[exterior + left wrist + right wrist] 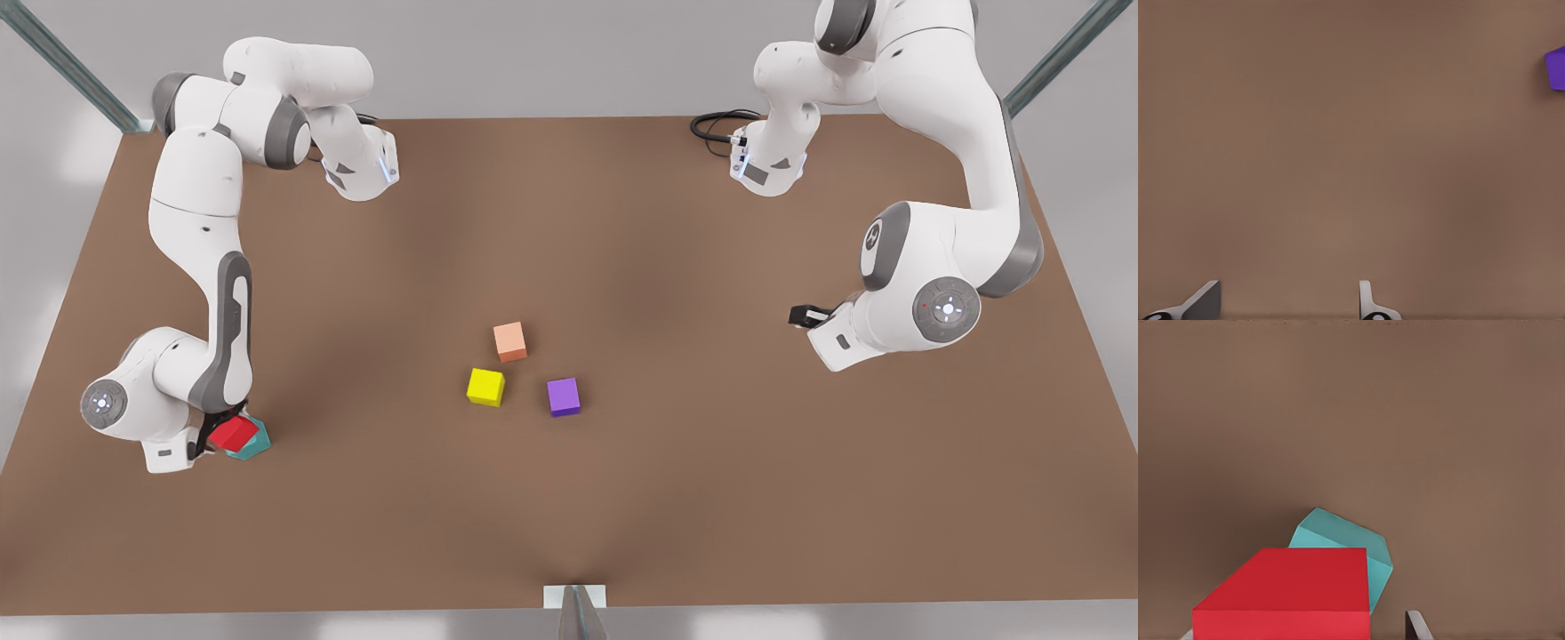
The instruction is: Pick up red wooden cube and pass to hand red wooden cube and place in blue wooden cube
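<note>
Red wooden cube [234, 434] sat in the lower left of the front view, tilted and overlapping the blue wooden cube [252, 442], which peeked out just behind and beside it on the brown bench [622, 498]. In the right wrist view the red wooden cube [1288, 593] lay between the fingers [1417, 625], against the blue wooden cube [1345, 543] beyond it. The right end effector [213, 437] was at the red cube, on the arm at the front view's left; whether it was clenched on the cube could not be told.

The left end effector [805, 315] hung over bare bench at the front view's right, waiting, its fingers [1368, 300] spread apart and grasping nothing. A purple cube [1557, 68] showed at that wrist view's edge.

Near the middle of the bench stood a salmon cube [510, 341], a yellow cube [485, 387] and the purple cube [564, 396], each apart from the others. No writing or labels could be read anywhere.
</note>
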Robot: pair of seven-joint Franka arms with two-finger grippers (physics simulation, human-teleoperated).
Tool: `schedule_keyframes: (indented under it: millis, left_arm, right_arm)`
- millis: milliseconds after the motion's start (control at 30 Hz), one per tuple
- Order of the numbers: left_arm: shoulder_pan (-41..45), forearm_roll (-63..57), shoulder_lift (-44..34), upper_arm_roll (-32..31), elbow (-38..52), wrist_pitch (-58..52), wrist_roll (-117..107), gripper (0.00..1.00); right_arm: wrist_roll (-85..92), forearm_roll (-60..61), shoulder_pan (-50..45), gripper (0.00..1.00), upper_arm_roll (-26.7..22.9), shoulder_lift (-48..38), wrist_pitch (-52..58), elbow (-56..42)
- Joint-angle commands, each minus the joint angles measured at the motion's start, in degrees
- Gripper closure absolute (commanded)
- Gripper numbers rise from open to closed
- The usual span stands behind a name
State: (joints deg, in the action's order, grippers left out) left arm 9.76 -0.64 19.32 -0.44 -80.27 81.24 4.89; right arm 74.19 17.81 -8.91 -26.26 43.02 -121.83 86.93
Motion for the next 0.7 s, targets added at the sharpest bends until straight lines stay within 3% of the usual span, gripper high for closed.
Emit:
schedule_keyframes:
  millis: [0,233,367,400,467,533,633,667]
  left_arm:
    - [0.0,-0.1,-0.1,0.0,0.0,0.0,-0.7,0.00]
    - [-0.1,-0.1,-0.3,0.1,0.9,-0.9,-0.6,0.00]
    - [-0.9,-0.2,-0.4,0.1,5.1,-8.7,-0.5,0.00]
    - [-0.9,-0.2,-0.4,0.1,5.9,-9.4,-0.6,0.00]
    - [-1.1,-0.6,-2.8,0.1,5.1,-5.6,-1.0,0.00]
    - [-2.5,-0.3,-3.2,0.0,4.7,-4.3,-1.0,0.00]
    - [-2.1,-0.3,-3.1,-0.1,4.6,-4.7,-1.0,0.00]
    - [-2.2,-0.3,-3.1,-0.1,4.6,-4.7,-1.0,0.00]
  right_arm:
    - [-3.4,0.0,-0.1,0.00,0.0,-0.2,0.4,-0.3]
    - [-3.4,-0.1,-0.4,0.00,-0.3,-2.7,2.6,-0.5]
    - [-8.1,0.1,-1.0,0.00,0.0,-9.5,11.1,-0.6]
    - [-12.3,0.5,-1.8,0.00,0.1,-11.1,13.1,-0.9]
    - [-44.3,2.6,-4.4,0.00,0.5,-11.5,25.0,-8.8]
    - [-62.1,1.0,-6.3,0.00,0.3,-11.3,31.6,-10.8]
    - [-71.3,-5.2,-8.4,0.00,0.4,-13.1,39.3,-16.9]
    - [-71.9,-7.6,-7.7,0.00,2.7,-20.2,40.0,-14.5]
